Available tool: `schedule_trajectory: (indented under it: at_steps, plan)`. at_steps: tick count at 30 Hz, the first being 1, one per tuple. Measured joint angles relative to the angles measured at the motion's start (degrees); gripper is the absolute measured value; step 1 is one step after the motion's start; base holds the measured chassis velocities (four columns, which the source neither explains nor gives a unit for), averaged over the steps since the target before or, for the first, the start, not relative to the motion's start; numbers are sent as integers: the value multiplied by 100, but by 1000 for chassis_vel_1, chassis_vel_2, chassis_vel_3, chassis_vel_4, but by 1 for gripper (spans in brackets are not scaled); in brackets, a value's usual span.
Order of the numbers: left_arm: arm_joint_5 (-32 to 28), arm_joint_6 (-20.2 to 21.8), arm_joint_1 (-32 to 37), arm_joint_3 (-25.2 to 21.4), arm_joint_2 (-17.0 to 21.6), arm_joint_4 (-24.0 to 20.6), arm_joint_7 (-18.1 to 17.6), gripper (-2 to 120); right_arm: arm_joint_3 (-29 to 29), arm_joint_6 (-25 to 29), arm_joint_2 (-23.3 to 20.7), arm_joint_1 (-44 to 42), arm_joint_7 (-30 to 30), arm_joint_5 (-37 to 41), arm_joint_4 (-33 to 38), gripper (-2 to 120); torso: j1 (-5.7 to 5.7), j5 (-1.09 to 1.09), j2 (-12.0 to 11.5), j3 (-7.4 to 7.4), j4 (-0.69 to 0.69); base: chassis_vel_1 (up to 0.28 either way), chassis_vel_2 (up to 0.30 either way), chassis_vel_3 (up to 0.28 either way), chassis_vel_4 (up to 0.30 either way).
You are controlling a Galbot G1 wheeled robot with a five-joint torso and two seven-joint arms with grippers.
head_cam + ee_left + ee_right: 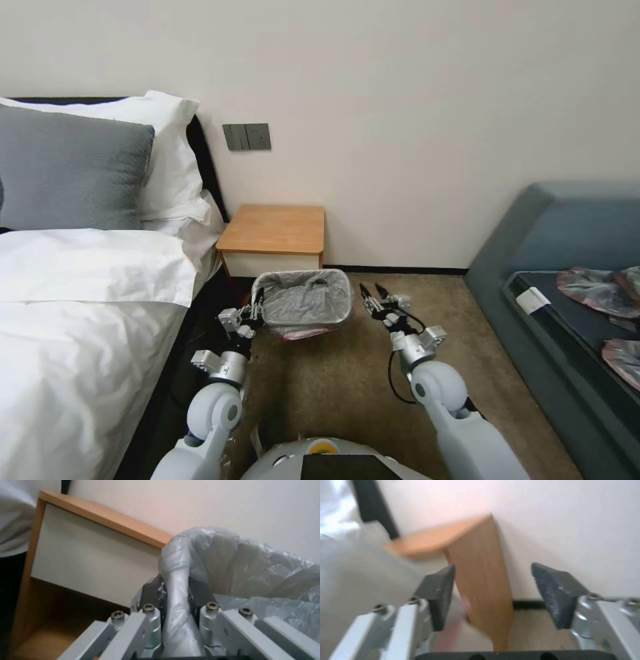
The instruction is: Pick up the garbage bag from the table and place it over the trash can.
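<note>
At the lower centre of the head view the garbage bag (308, 300), thin, limp and slippery, lines the trash can (293, 331), best held by its bunched rim, which the left gripper (257, 313) pinches while the right gripper (373, 291) stands spread and empty.

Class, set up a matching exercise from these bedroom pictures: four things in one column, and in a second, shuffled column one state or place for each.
Column 1
1. garbage bag
2. left gripper
3. right gripper
4. table

Column 2
A. open, holding nothing, beside the trash can
B. against the wall, behind the trash can
C. lining the trash can, draped over its rim
D. shut on the bag's edge

Pairs: 1-C, 2-D, 3-A, 4-B
</note>
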Motion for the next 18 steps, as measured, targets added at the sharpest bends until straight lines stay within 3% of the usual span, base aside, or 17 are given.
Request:
schedule_trajectory:
  at_steps: [3,6,7,11,12,16,18]
  plan:
    - [135,-5,-7,4,19,32,-12,9,-49,-2,-359,59,25,88,296,73,0,2,0,0,0,0,0,0,0]
    - [411,-46,-41,33,50,106,10,9,-193,-178,-1143,452,7,473,807,90,0,1,0,0,2,0,0,0,0]
    - [411,-46,-41,33,50,106,10,9,-193,-178,-1143,452,7,473,807,90,0,1,0,0,2,0,0,0,0]
    - [587,-50,-116,123,89,153,39,9,-479,-491,-2358,899,-276,952,1180,100,0,-2,0,0,-2,0,0,0,0]
    - [587,-50,-116,123,89,153,39,9,-479,-491,-2358,899,-276,952,1180,100,0,-2,0,0,-2,0,0,0,0]
    - [729,-62,-160,180,84,197,94,9,-1145,-621,-2881,1624,-367,1131,1146,100,0,2,0,0,2,0,0,0,0]
    - [777,-64,-195,218,65,205,102,9,-1978,-718,-3051,2348,-370,1236,999,100,0,1,0,0,1,0,0,0,0]
